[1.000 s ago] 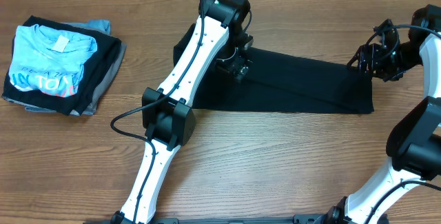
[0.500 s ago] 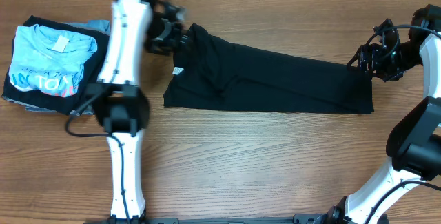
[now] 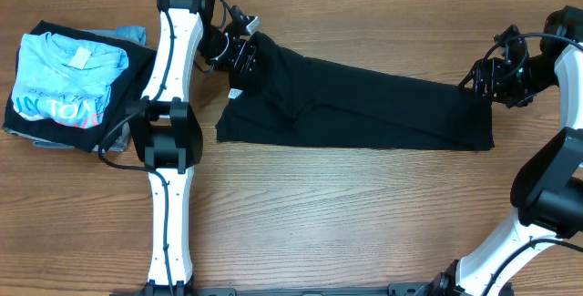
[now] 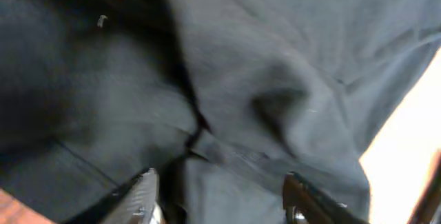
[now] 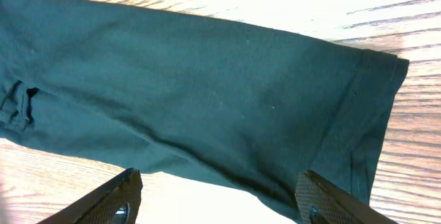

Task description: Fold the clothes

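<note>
A black garment (image 3: pixel 364 109) lies stretched out flat across the middle of the table. My left gripper (image 3: pixel 241 55) is at its upper left end. In the left wrist view its fingers (image 4: pixel 224 200) are spread apart, with rumpled black cloth (image 4: pixel 275 79) right under and between them. My right gripper (image 3: pixel 483 82) hovers over the garment's right end. In the right wrist view its fingers (image 5: pixel 220 203) are wide open and empty, above the cloth's edge (image 5: pixel 207 93) and the bare wood.
A stack of folded clothes (image 3: pixel 73 86), with a light blue T-shirt on top, sits at the far left of the wooden table (image 3: pixel 346 214). The left arm's base link (image 3: pixel 168 137) stands between that stack and the black garment.
My left arm swung from left of the garment's middle to its left end. The garment's left end now lies more rumpled. The right arm has not moved.
</note>
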Controlling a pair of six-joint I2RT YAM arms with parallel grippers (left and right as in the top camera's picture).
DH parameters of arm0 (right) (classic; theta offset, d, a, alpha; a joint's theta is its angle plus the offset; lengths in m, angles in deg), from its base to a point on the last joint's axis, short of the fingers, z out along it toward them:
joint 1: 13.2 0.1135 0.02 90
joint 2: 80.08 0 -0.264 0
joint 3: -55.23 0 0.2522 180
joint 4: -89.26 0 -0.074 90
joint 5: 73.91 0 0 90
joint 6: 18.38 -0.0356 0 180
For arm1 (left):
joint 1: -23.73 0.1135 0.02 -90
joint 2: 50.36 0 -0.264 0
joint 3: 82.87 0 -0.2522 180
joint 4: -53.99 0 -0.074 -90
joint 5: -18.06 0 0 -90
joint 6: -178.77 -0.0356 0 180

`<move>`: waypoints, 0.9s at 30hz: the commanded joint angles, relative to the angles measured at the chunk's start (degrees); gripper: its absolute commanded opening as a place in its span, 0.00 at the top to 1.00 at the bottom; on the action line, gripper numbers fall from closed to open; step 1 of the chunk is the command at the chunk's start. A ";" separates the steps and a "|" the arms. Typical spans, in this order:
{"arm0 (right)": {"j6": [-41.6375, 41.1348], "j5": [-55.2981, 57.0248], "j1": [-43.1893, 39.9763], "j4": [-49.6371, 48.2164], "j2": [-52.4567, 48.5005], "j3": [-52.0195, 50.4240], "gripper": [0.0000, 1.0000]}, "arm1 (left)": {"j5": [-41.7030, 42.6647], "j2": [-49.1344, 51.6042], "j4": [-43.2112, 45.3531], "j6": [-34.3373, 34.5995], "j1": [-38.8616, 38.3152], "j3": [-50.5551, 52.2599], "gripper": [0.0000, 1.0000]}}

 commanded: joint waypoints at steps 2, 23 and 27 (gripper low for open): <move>-0.07 -0.50 -0.04 0.13 0.24 1.22 0.24 | 1.31 1.18 3.32 -5.73 0.17 0.07 0.39; -0.07 -0.50 -0.04 0.39 0.24 1.20 0.24 | 8.70 1.18 12.26 -8.13 -0.74 7.34 0.36; -0.09 -0.50 -0.04 0.37 0.24 1.20 0.24 | 11.85 1.18 12.39 -8.15 -0.81 7.34 0.37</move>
